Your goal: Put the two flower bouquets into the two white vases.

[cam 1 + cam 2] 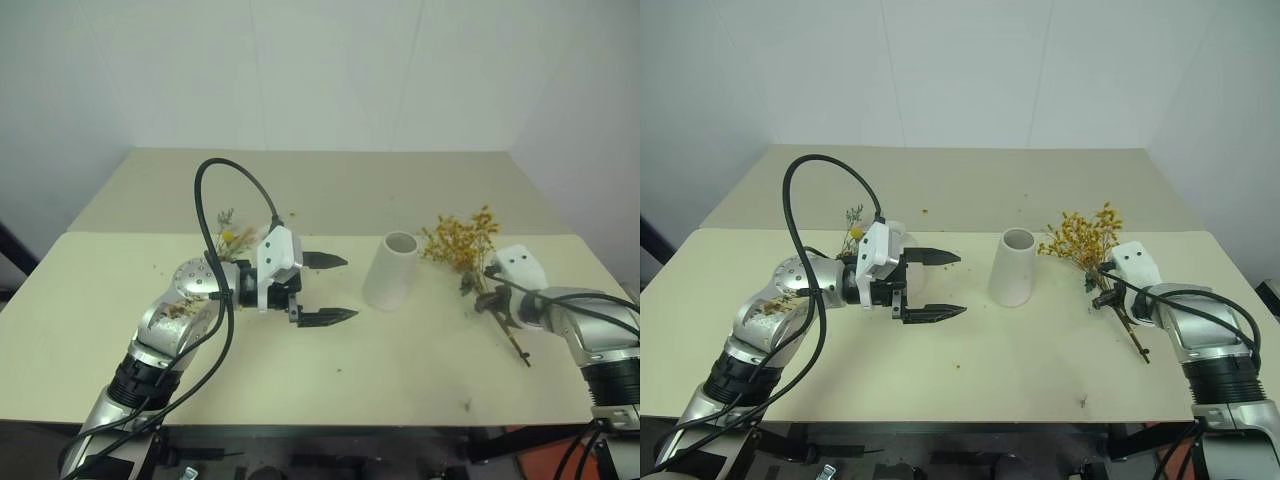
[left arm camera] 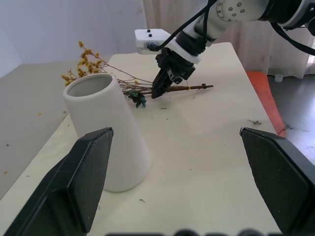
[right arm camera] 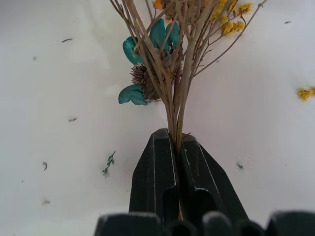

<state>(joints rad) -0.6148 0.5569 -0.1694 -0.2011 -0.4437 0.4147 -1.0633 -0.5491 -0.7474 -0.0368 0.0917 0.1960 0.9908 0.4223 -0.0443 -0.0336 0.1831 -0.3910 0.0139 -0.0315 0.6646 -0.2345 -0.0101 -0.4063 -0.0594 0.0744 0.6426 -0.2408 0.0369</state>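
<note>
Flowers first, on the robot's left: a small sparse sprig of dried stems with a yellow ball head [image 1: 229, 238] stands up behind the left arm, well to the left of the tapered white matte vase with a wide mouth [image 1: 390, 270]; what it stands in is hidden by the arm. Just in front of it, the left gripper [image 1: 334, 289] hovers above the pale beige tabletop [image 1: 330, 190], its two black fingers spread wide with nothing between them, pointing sideways toward the vase and stopping short of it. That vase stands upright near the middle of the table, its mouth holding nothing. To the right of the vase lies the big bushy spray of tiny yellow-orange blooms on thin brown stems [image 1: 461, 240], its flower heads nearest the vase and its stems trailing away from it. The right gripper [image 1: 494, 300] is pressed together on those stems partway along, pinching the bundle just below a few teal leaves, with the bunch low against the tabletop.
</note>
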